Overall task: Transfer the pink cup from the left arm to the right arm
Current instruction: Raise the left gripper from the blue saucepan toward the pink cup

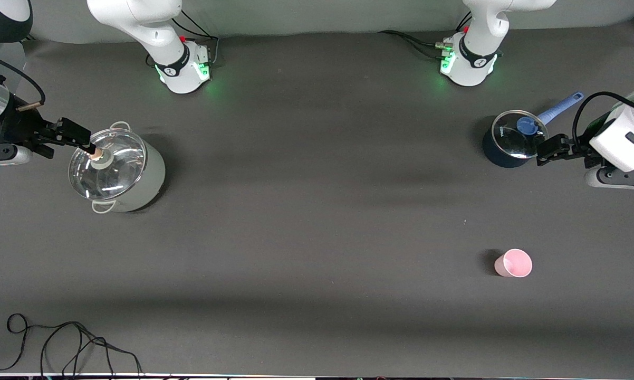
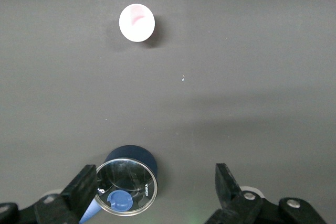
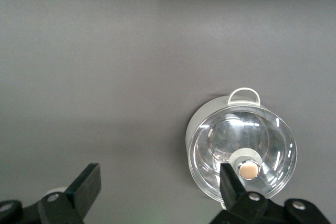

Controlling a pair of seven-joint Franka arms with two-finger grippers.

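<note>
The pink cup [image 1: 513, 263] [image 2: 136, 22] stands upright on the dark table, nearer to the front camera than the blue pot and toward the left arm's end. My left gripper [image 1: 549, 149] [image 2: 155, 178] hangs open and empty just beside the blue pot, well away from the cup. My right gripper [image 1: 58, 140] [image 3: 159, 177] is open and empty too, hovering at the edge of the grey pot at the right arm's end of the table.
A dark blue pot [image 1: 499, 154] [image 2: 134, 157] with a glass lid and a blue handle [image 1: 560, 107] sits under the left gripper. A grey pot [image 1: 137, 182] [image 3: 198, 124] with a glass lid [image 3: 241, 148] sits by the right gripper. A black cable [image 1: 74, 338] lies near the front edge.
</note>
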